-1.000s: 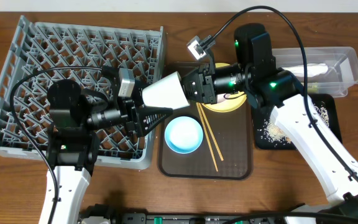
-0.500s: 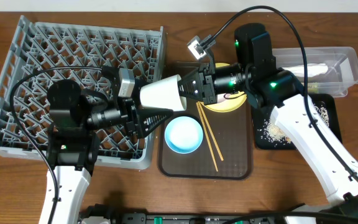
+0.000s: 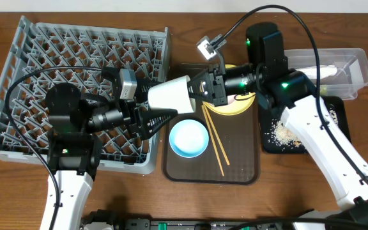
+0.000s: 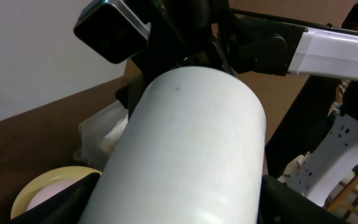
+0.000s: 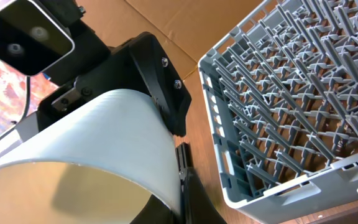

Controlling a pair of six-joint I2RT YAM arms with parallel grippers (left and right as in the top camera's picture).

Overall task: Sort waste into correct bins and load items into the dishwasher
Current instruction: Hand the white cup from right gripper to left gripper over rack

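Mid-frame, left gripper (image 3: 157, 107) and right gripper (image 3: 200, 91) both clamp the white bowl (image 3: 170, 94); dish rack (image 3: 75, 51) empty, light blue bowl (image 3: 189, 138), chopsticks (image 3: 214, 137), yellow plate (image 3: 235, 107) remain.

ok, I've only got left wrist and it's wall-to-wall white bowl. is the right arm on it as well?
Observer: Yes. In the right wrist view, the right gripper looks to have its fingers pinched on the rim of the white bowl.
Operator: Where is it over the table?
Observer: Overhead, it hangs on its side above the right edge of the dish rack, rim towards the right arm.
Operator: Anything under it?
Observer: A light blue bowl sits on the brown tray just in front of it, with chopsticks beside it.
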